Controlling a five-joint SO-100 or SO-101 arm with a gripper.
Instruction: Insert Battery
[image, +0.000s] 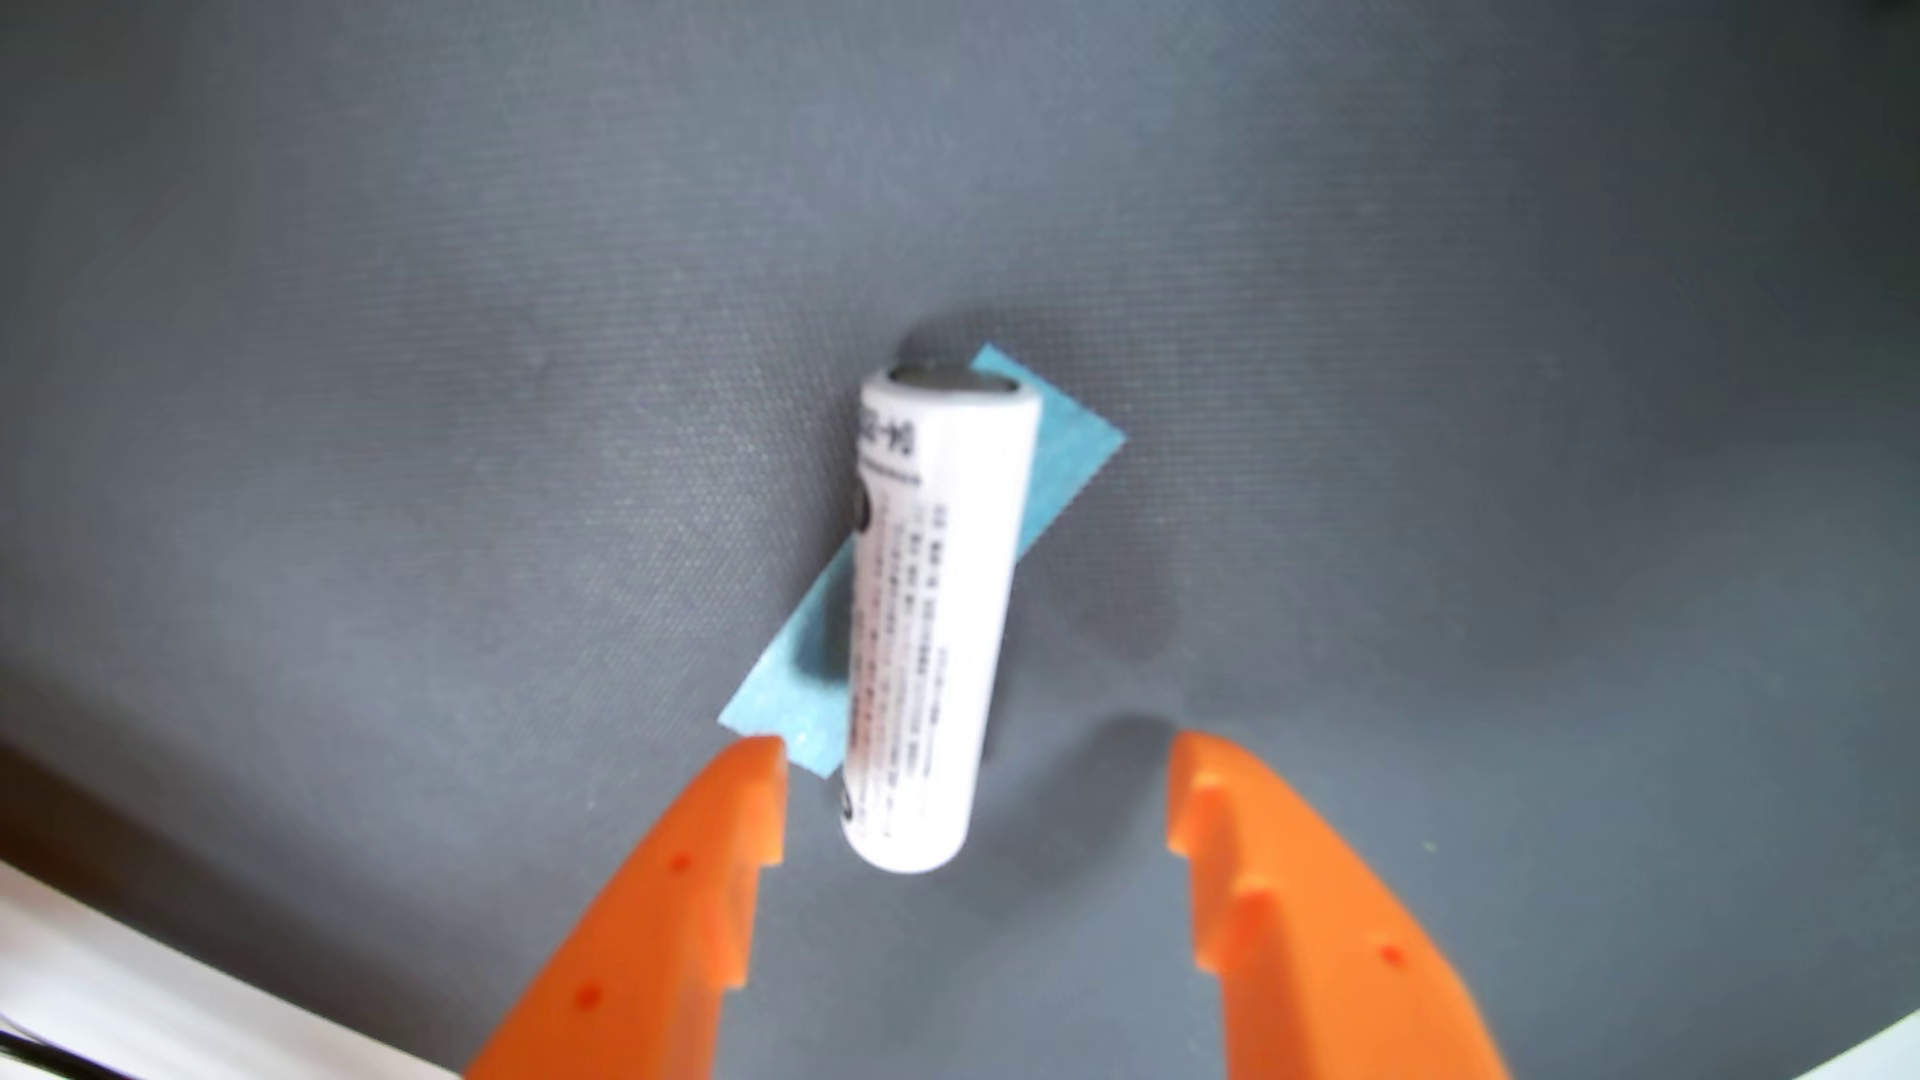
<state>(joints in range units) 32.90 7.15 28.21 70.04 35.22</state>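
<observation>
- Orange fingers (717, 893) of the gripper (977, 800) filled the lower part of the wrist view, one rising from the bottom left of centre and one from the bottom right, spread wide with nothing between their pads.
- Between and just above the two tips lay the battery (930, 623), a white cylinder on its side, its near end low in the centre of the frame and its far, dark metal end towards the upper centre; the left tip stood just beside its near end, the right tip well apart from it.
- Under the battery sat a strip of blue tape (1070, 457), running slantwise from lower left to upper right and showing on both sides of the cylinder (whether it stuck to the battery could not be told).
- Beneath everything spread the grey mat (416, 363), finely woven; a white edge (156, 997) showed at the lower left corner.
- Judged from its look, the battery was stiff, fairly dense for its bulk, and smooth-skinned, so it would likely roll or slip under a skewed pinch.
- Hold seemed best taken across the round sides at mid-length, leaving both ends free for the insertion.
- No holder was in view.
</observation>
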